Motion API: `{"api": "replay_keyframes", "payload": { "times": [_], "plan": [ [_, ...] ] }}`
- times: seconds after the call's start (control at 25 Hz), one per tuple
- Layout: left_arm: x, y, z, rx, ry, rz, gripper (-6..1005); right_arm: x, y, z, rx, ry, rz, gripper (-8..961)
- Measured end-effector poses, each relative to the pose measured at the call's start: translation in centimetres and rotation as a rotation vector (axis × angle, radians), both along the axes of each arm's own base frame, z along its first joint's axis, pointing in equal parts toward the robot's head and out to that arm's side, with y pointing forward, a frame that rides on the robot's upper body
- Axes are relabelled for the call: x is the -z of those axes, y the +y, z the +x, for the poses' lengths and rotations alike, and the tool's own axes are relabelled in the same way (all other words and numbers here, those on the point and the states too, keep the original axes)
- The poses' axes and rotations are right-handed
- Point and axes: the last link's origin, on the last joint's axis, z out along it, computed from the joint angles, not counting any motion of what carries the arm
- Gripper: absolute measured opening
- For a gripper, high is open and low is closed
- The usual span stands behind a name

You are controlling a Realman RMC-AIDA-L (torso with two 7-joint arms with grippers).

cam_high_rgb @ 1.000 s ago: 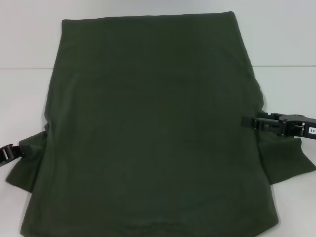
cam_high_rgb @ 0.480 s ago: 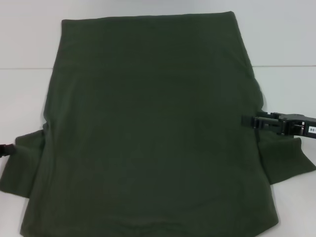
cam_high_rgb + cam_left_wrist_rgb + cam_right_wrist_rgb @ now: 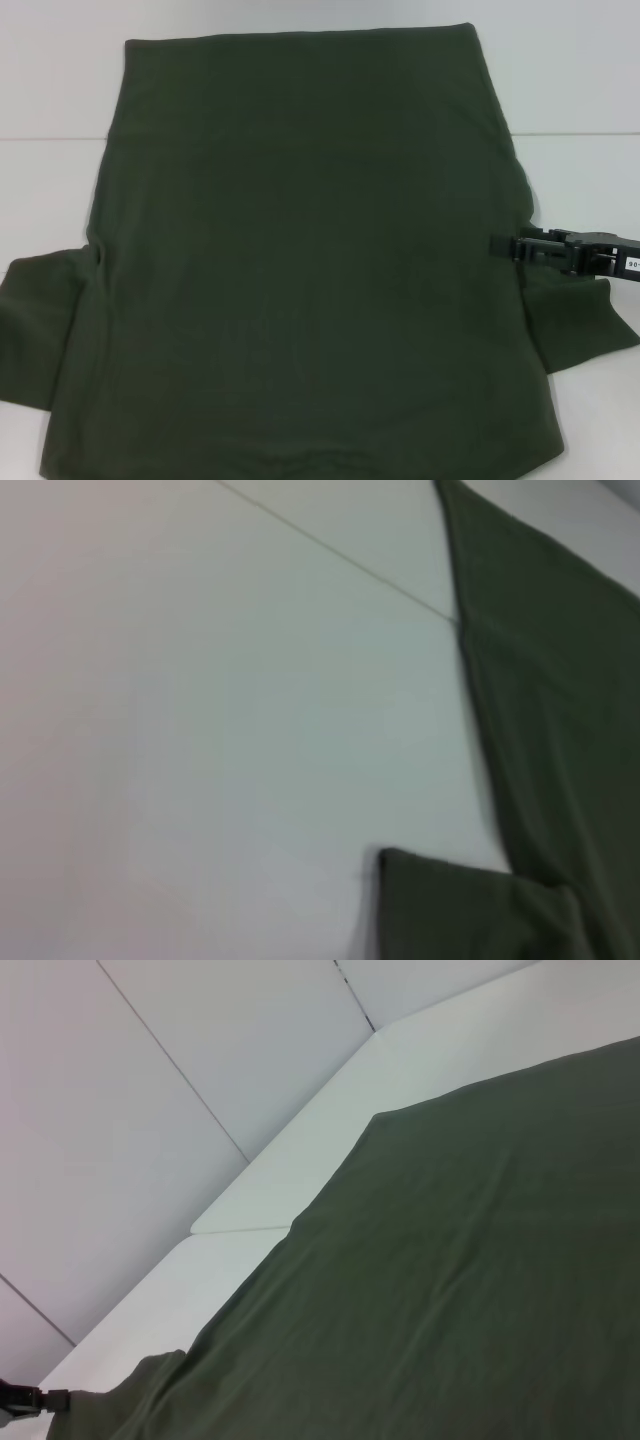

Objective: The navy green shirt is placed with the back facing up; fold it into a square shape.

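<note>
Left gripper has backed out of head view, pulling left sleeve [image 3: 35, 330] outward, shirt [image 3: 310, 260] spread mid-table, right gripper [image 3: 503, 246] at right edge, jaw state unclear; left sleeve fold likely restarts.

The navy green shirt [image 3: 300, 260] lies flat on the table [image 3: 580, 80], covering most of it. The right gripper [image 3: 500, 245] sits at the shirt's right edge, just above the right sleeve [image 3: 580, 320]. The left sleeve [image 3: 35, 320] spreads out from the shirt's left edge.
</note>
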Motion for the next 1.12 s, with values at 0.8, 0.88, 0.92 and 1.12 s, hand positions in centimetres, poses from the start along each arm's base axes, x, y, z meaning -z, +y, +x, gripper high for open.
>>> {"api": "replay_keyframes", "payload": {
  "times": [0.8, 0.88, 0.92, 1.12],
  "plan": [
    [-3.0, 1.9, 1.6, -0.021, 0.056, -0.040, 0, 0.0, -0.1, 0.2, 0.002, -0.011, -0.004, 835],
    [-3.4, 2.4, 2.3, -0.015, 0.064, -0.071, 1, 0.0, -0.2, 0.2, 0.002, -0.009, -0.004, 835],
    [-3.5, 2.6, 2.8, -0.011, 0.068, -0.087, 1, 0.0, -0.2, 0.2, 0.002, -0.009, -0.004, 835],
    [-4.3, 2.8, 5.3, 0.019, 0.055, -0.141, 4, 0.1, -0.2, 0.2, -0.002, -0.010, -0.006, 835]
  ]
}}
